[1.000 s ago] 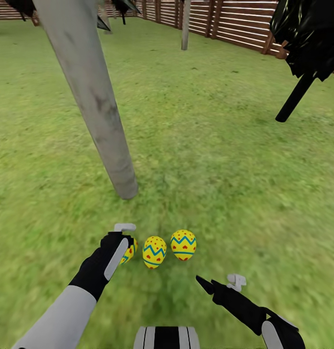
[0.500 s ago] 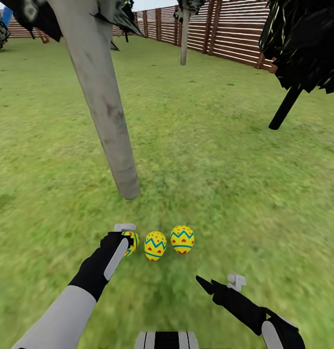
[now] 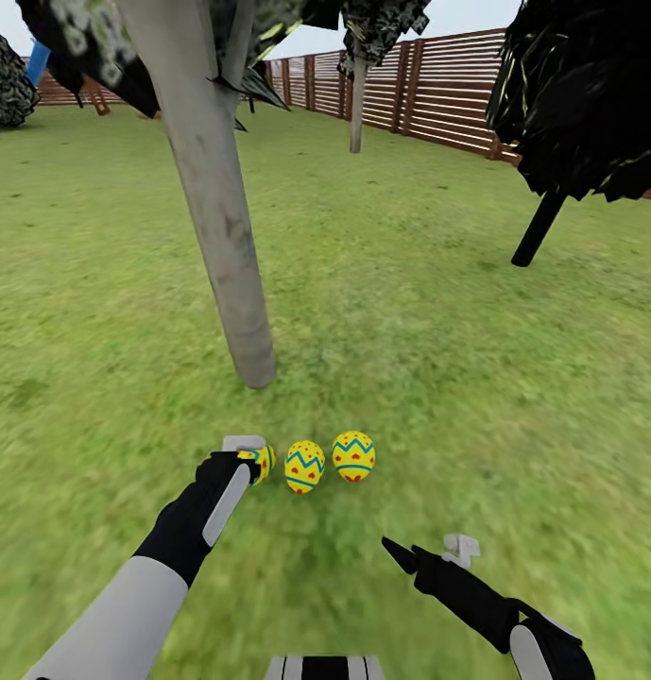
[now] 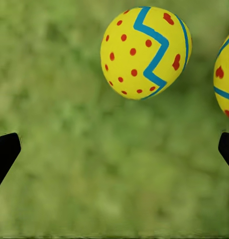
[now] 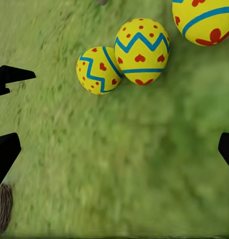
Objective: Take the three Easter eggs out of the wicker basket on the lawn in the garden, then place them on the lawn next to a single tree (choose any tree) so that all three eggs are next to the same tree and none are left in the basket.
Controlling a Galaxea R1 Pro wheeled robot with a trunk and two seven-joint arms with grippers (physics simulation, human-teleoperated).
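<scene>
Three yellow Easter eggs with red marks and blue zigzags lie in a row on the lawn (image 3: 410, 312), just in front of the foot of a pale grey tree (image 3: 229, 246). The left egg (image 3: 262, 461) is half hidden behind my left gripper (image 3: 243, 451), which hangs open right beside it. The middle egg (image 3: 304, 467) and the right egg (image 3: 353, 456) lie free. The left wrist view has one egg (image 4: 146, 52) and part of another beyond the open fingers. My right gripper (image 3: 427, 551) is open and empty, nearer to me than the eggs (image 5: 142, 52). A sliver of the wicker basket (image 5: 1, 208) shows in the right wrist view.
A dark tree with a thin black trunk (image 3: 539, 229) leans at the right. A brown slat fence (image 3: 448, 90) runs along the back, with another pale trunk (image 3: 357, 104) before it. A dark bush (image 3: 4, 90) stands at the far left.
The head camera has tilted up, so more fence, foliage and sky show and the eggs sit a little higher in the picture. Both arms and the eggs look still.
</scene>
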